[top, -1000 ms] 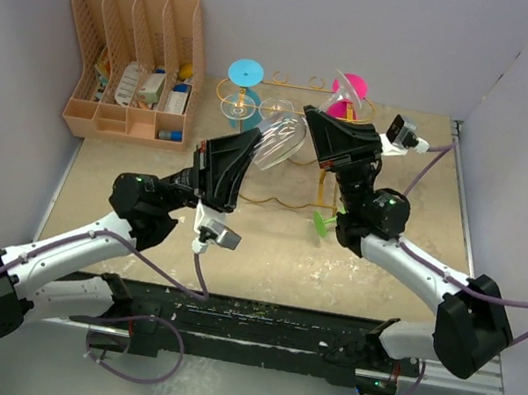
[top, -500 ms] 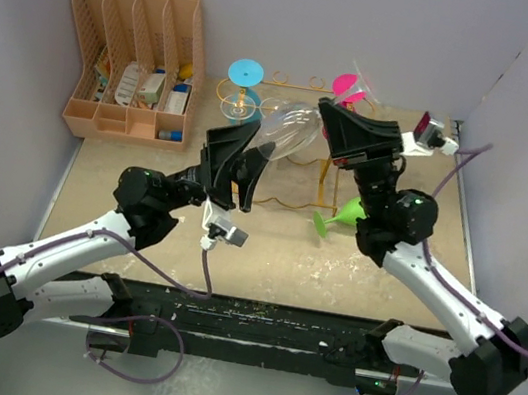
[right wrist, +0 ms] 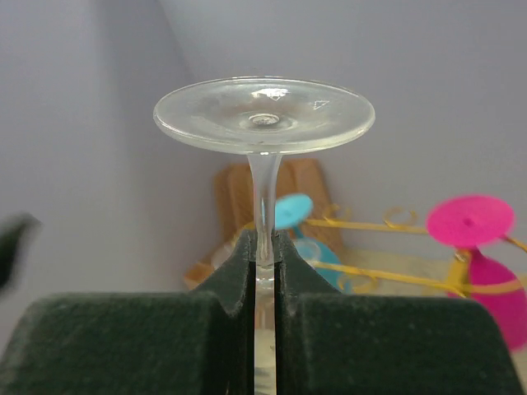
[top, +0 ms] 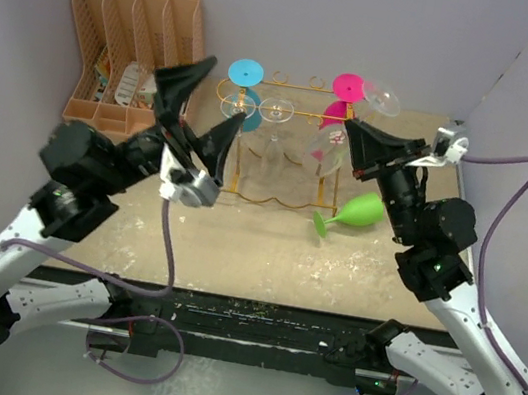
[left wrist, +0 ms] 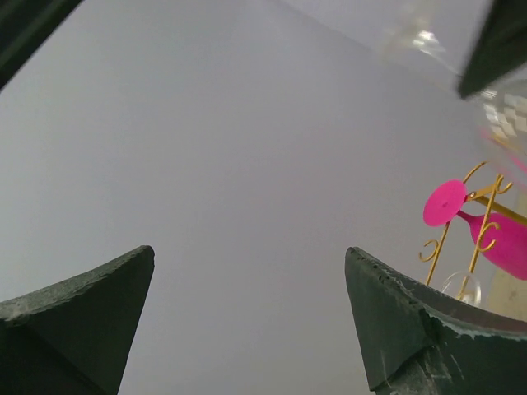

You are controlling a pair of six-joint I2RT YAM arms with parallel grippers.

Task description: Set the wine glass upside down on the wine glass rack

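Top view: right gripper (top: 352, 129) is clamped on the wine glass (top: 382, 101) stem, foot up, at the 3 o'clock end of the wine glass rack (top: 266, 199). Can't tell if they touch. Left gripper (top: 208, 109) gapes empty at the rack's 9 o'clock.
Left wrist: fingers spread, rack at 3 o'clock.
Right wrist: stem pinched, foot at 12 o'clock.

Nothing is legible: labels on the small packets (top: 149, 87) in the far-left peach slotted plastic organizer (top: 90, 26) are too small.

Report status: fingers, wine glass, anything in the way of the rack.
Left fingers open, empty. Right fingers shut on wine glass stem, foot up. Pink glass hanging on rack nearby.
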